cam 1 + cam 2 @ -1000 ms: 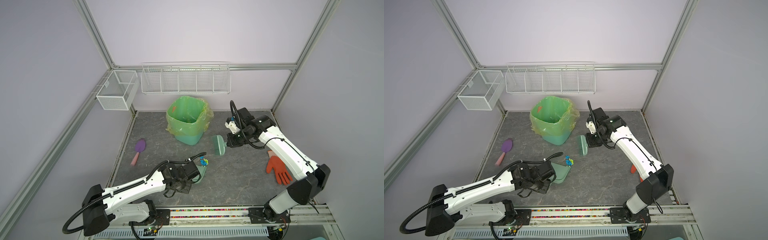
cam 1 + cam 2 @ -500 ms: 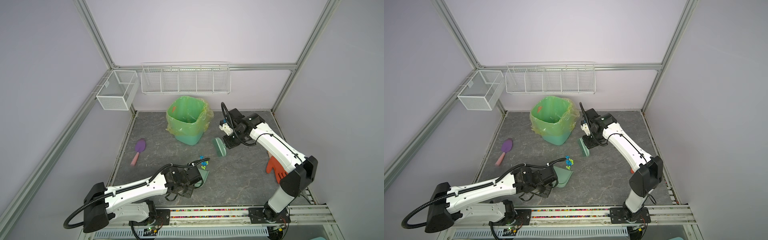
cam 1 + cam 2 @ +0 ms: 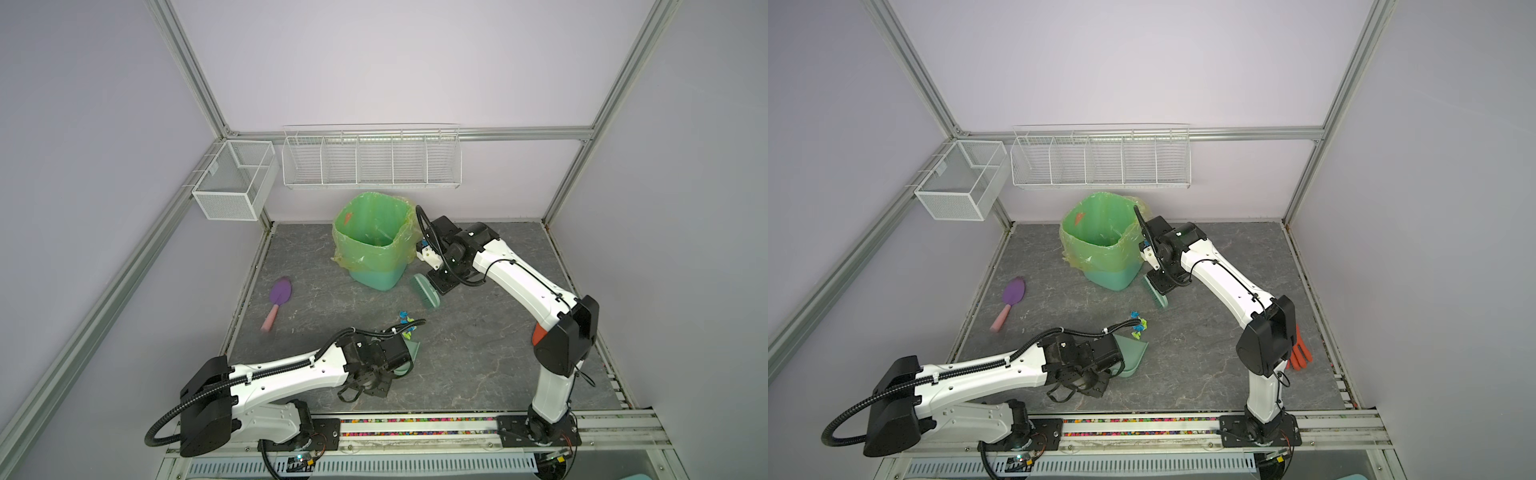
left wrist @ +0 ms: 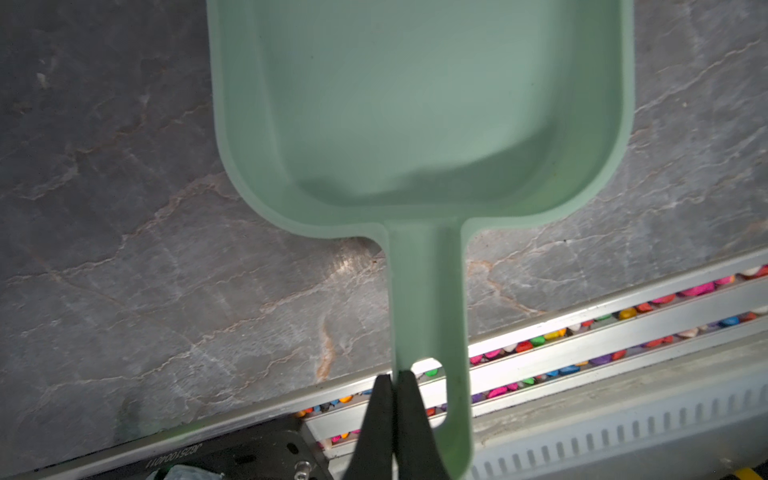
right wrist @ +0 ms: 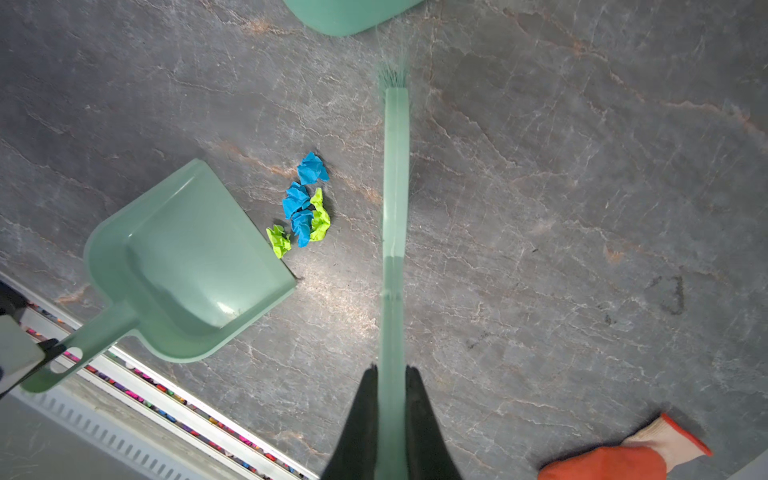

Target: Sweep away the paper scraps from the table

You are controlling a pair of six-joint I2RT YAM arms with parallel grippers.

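item: paper scraps (image 5: 303, 208), blue and lime cluster, on the desk (image 5: 561, 187) just off the dustpan (image 5: 187, 257) lip, between it and the brush (image 5: 395, 166).
left end effector (image 4: 394, 378): pinching the dustpan handle, mouth facing the scraps, probably to catch them.
right end effector (image 5: 391, 372): pinching the brush handle, bristles beyond the cluster, likely to sweep it inward.

Left arm (image 3: 291, 372) hides most of the dustpan (image 3: 414, 351), its cable (image 3: 374, 331) some paper scraps (image 3: 403, 316), right arm (image 3: 519, 278) most of the glove (image 3: 537, 334)
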